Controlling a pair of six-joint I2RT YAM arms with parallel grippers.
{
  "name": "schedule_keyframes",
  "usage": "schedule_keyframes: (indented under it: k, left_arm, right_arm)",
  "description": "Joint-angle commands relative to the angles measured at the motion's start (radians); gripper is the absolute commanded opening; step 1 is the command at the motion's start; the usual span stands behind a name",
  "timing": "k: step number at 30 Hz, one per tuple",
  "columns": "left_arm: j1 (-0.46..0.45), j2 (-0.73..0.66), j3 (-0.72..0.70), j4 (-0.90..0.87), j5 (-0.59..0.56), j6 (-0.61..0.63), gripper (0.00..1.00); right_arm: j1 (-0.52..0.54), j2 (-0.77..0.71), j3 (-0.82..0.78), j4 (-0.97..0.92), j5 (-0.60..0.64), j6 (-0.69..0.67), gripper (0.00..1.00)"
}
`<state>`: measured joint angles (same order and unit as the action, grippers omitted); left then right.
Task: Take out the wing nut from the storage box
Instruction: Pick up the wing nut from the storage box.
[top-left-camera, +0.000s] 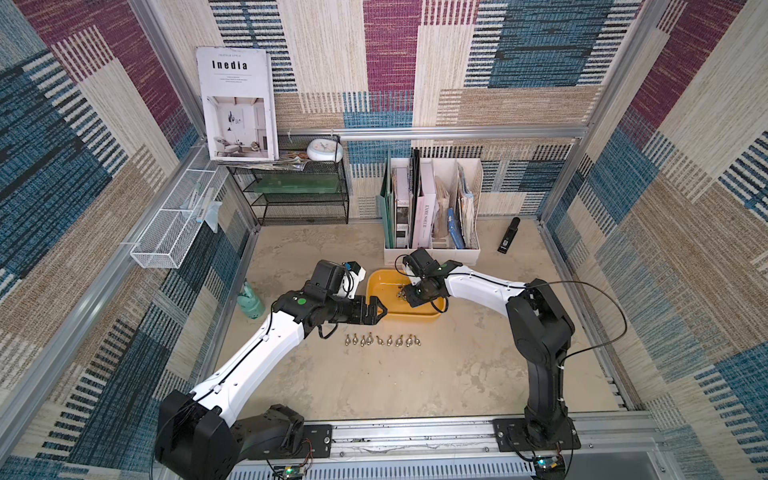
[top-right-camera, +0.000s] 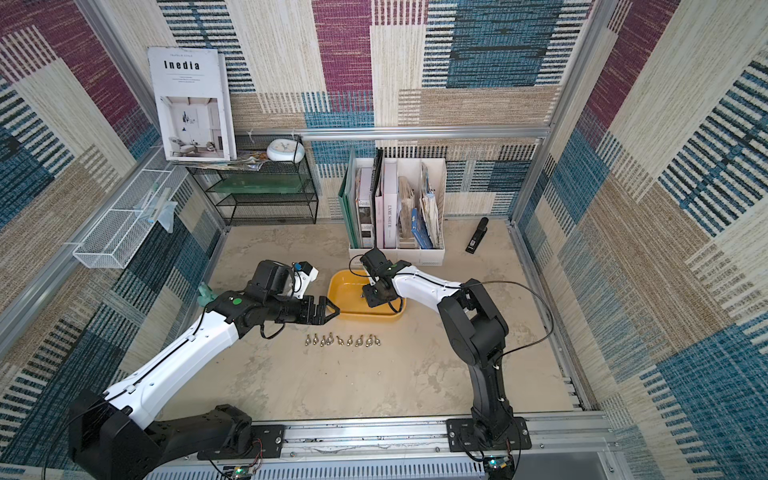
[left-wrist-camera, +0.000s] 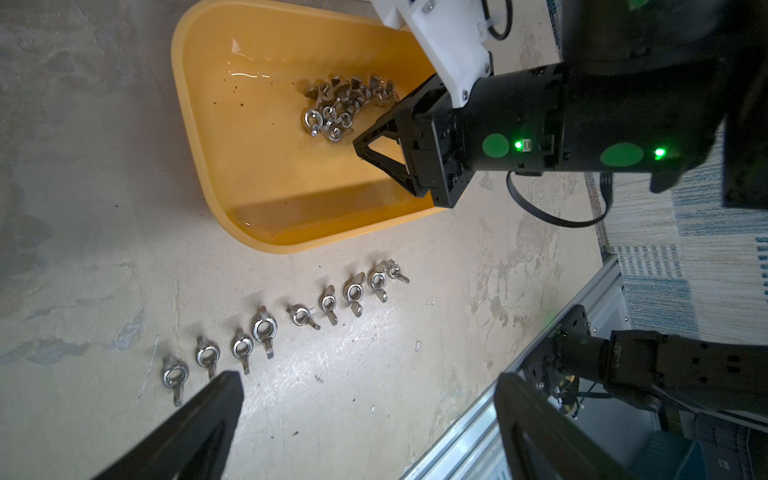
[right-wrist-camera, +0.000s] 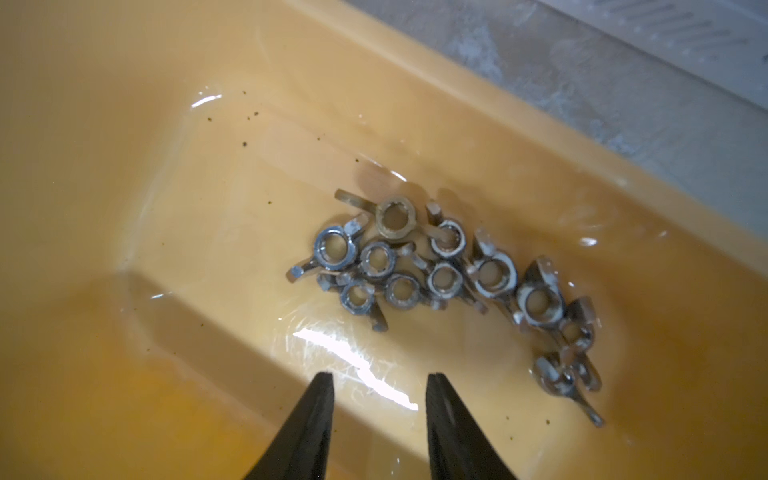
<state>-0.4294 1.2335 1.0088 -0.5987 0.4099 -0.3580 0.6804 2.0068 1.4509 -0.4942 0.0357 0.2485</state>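
Wing nuts lie in an overlapping heap on the floor of the storage box, toward its far right part, wings tangled across one another. The right gripper reaches down inside the box. Its jaws are partly apart with nothing between them, and the tips point at bare yellow floor just short of the heap. In both top views the right wrist covers most of the heap.

The left gripper sits at the box's near left corner, over the rim. Its jaws are spread wide and hold nothing.

On the table just in front of the box, a row of wing nuts, nine in all, lies roughly parallel to the box's near wall, and the last two at one end touch.

A white file holder packed with books stands right behind the box. A black handheld device lies well apart to its right. A green spray bottle stands by the left wall, beside the left arm. A black wire shelf carries a clock and a magazine, and a white mesh basket hangs on the left wall.
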Motion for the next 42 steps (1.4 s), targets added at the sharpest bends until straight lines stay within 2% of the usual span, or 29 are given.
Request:
schedule_keyframes:
  k: [1,16,20,31,39,42]
  left_arm:
    - [0.000,0.017,0.015,0.002,-0.007,0.021,0.99]
    - [0.002,0.073,0.054,0.004,-0.016,0.031,0.99]
    - [0.003,0.078,0.060,0.003,-0.017,0.030,0.99]
    - [0.003,0.080,0.057,0.004,-0.013,0.027,0.99]
    - [0.003,0.064,0.048,0.002,-0.009,0.024,0.99]
    - [0.003,0.053,0.041,0.002,-0.010,0.021,0.99]
  right_arm:
    - [-0.010,0.024,0.020,0.012,-0.035,-0.028,0.41]
    - [-0.030,0.092,0.076,0.004,-0.077,-0.069,0.37]
    - [-0.030,0.098,0.083,0.006,-0.106,-0.069,0.30]
    - [-0.030,0.075,0.047,0.010,-0.123,-0.052,0.18]
    - [-0.030,0.060,0.045,0.019,-0.118,-0.046,0.00]
    - [-0.030,0.050,0.045,0.014,-0.115,-0.045,0.00]
